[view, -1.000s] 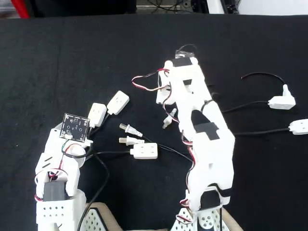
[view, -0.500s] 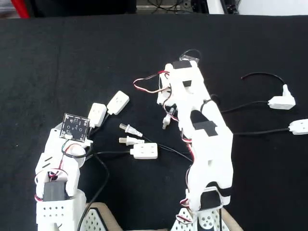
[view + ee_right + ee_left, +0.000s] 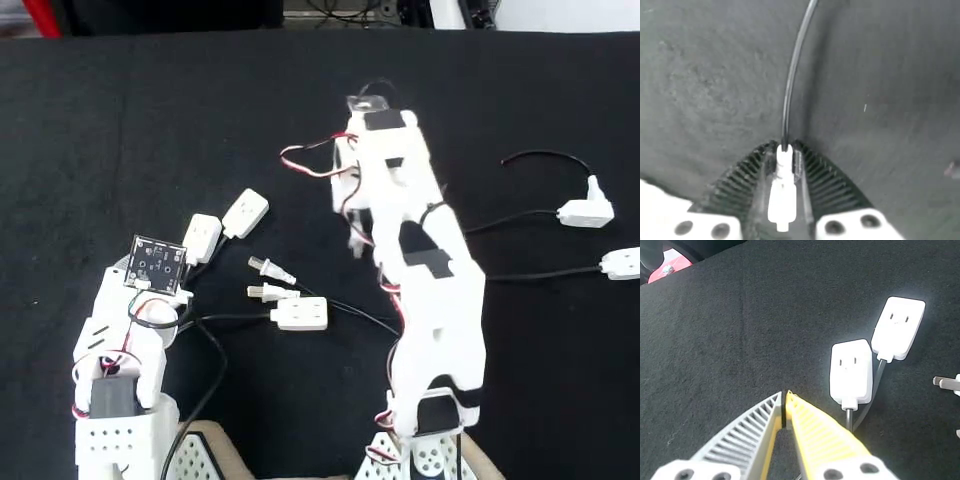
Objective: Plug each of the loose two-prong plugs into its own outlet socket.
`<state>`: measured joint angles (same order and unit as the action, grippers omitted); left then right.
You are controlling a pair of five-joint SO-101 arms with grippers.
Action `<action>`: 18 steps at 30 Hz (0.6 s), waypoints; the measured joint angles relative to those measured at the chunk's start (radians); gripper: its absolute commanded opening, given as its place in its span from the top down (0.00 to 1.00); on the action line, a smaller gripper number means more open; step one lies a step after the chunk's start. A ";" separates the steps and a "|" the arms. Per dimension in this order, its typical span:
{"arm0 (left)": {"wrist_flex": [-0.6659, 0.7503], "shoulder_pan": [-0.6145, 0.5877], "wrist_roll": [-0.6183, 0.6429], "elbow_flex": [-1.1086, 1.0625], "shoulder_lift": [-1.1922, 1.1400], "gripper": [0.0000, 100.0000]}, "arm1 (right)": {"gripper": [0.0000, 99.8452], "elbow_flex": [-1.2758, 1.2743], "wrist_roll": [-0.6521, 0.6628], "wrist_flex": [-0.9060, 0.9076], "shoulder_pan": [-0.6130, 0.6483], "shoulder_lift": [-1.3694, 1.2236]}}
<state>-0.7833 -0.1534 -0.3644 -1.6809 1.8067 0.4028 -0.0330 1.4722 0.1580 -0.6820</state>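
The right arm's black ribbed claw (image 3: pixel 784 147) is clamped on a small white moulded plastic plug (image 3: pixel 782 192), whose thin glossy black cord (image 3: pixel 795 75) runs off across the matte black felt-like tabletop (image 3: pixel 890 75). Seen from the high view, this white arm (image 3: pixel 430 290) stretches far out over the table's middle. The left arm's grey and yellow ribbed claw (image 3: pixel 785 396) is pressed together on nothing, near a pair of white rounded rectangular outlet sockets (image 3: pixel 852 370) lying side by side, while two white two-prong plugs (image 3: pixel 270 268) lie loose just beside a third white socket block (image 3: pixel 300 314).
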 measured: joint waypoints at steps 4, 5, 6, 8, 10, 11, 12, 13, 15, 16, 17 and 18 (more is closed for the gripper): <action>0.000 0.000 0.000 0.000 0.000 0.97 | 0.99 0.009 0.308 -0.014 -0.005 -0.051; 0.000 0.000 0.000 0.000 0.000 0.97 | 0.99 0.011 0.370 -0.015 -0.006 -0.066; 0.000 0.000 0.000 0.000 0.000 0.97 | 0.99 0.015 0.420 -0.003 -0.011 -0.077; 0.000 0.000 0.000 0.000 0.000 0.97 | 0.99 0.035 0.497 0.021 -0.014 -0.095; 0.000 0.000 0.000 0.000 0.000 0.97 | 0.99 0.044 0.551 0.054 -0.014 -0.100; 0.000 0.000 0.000 0.000 0.000 0.97 | 0.98 0.048 0.569 0.068 -0.014 -0.100; 0.000 0.000 0.000 0.000 0.000 0.97 | 0.98 0.049 0.582 0.087 -0.014 -0.100; 0.000 0.000 0.000 0.000 0.000 0.97 | 0.96 0.057 0.588 0.109 -0.014 -0.101; 0.000 0.000 0.000 0.000 0.000 0.97 | 0.92 0.083 0.591 0.160 -0.017 -0.112; 0.000 0.000 0.000 0.000 0.000 0.97 | 0.90 0.098 0.591 0.187 -0.017 -0.118; 0.000 0.000 0.000 0.000 0.000 0.97 | 0.88 0.110 0.591 0.209 -0.017 -0.124; 0.000 0.000 0.000 0.000 0.000 0.97 | 0.87 0.123 0.591 0.226 -0.017 -0.130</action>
<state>-0.7833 -0.1534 -0.3644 -1.6809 1.8067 0.5255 0.5577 1.6978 0.1412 -0.8124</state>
